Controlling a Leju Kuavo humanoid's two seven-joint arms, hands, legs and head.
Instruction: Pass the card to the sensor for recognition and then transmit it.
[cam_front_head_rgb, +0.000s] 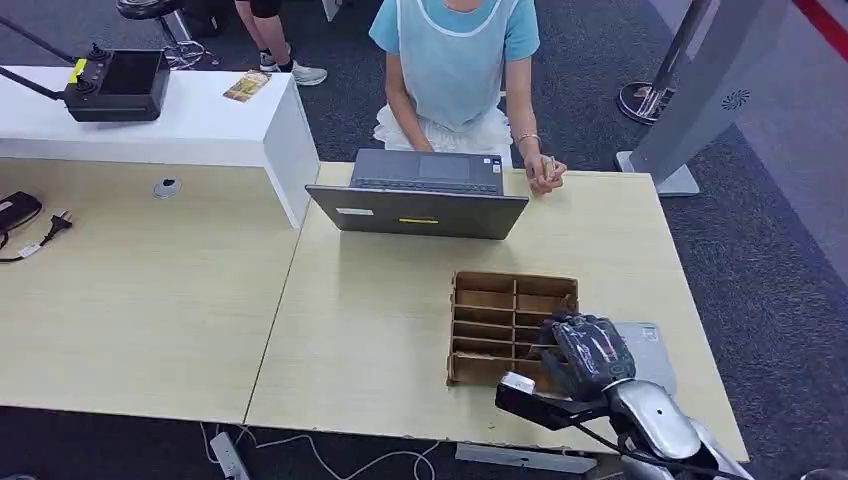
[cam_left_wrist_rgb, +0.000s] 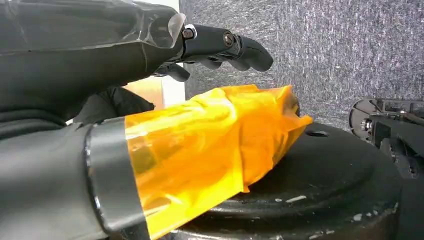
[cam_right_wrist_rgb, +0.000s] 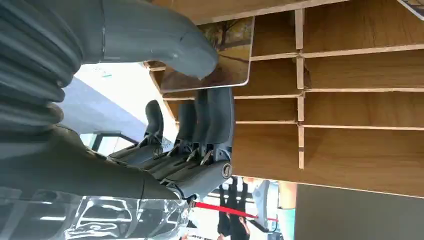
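- The card (cam_right_wrist_rgb: 220, 60) is pinched in the right hand (cam_right_wrist_rgb: 165, 115) at the wooden divided box (cam_right_wrist_rgb: 360, 110); this shows best from the right wrist.
- Head view: the right hand (cam_front_head_rgb: 585, 352) reaches over the right side of the box (cam_front_head_rgb: 500, 325), which sits on the light wooden table (cam_front_head_rgb: 370, 330). A flat grey device (cam_front_head_rgb: 645, 350) lies just beside the box, partly under the hand. A person in a light blue top (cam_front_head_rgb: 455, 60) sits at the far edge behind an open laptop (cam_front_head_rgb: 420, 195). On the white counter (cam_front_head_rgb: 200, 125) to the left stand a black controller with a screen (cam_front_head_rgb: 120, 85) and another small card (cam_front_head_rgb: 247, 86).
- Left wrist view: the left hand (cam_left_wrist_rgb: 215, 47) hangs with nothing in it, fingers gently curved and apart, its thumb wrapped in orange film (cam_left_wrist_rgb: 210, 145), above a round black base (cam_left_wrist_rgb: 320, 190) and grey carpet (cam_left_wrist_rgb: 325, 45).
- Right wrist view: the thick thumb (cam_right_wrist_rgb: 165, 40) presses the card against the dark fingers (cam_right_wrist_rgb: 210, 120), in front of the box's compartments.
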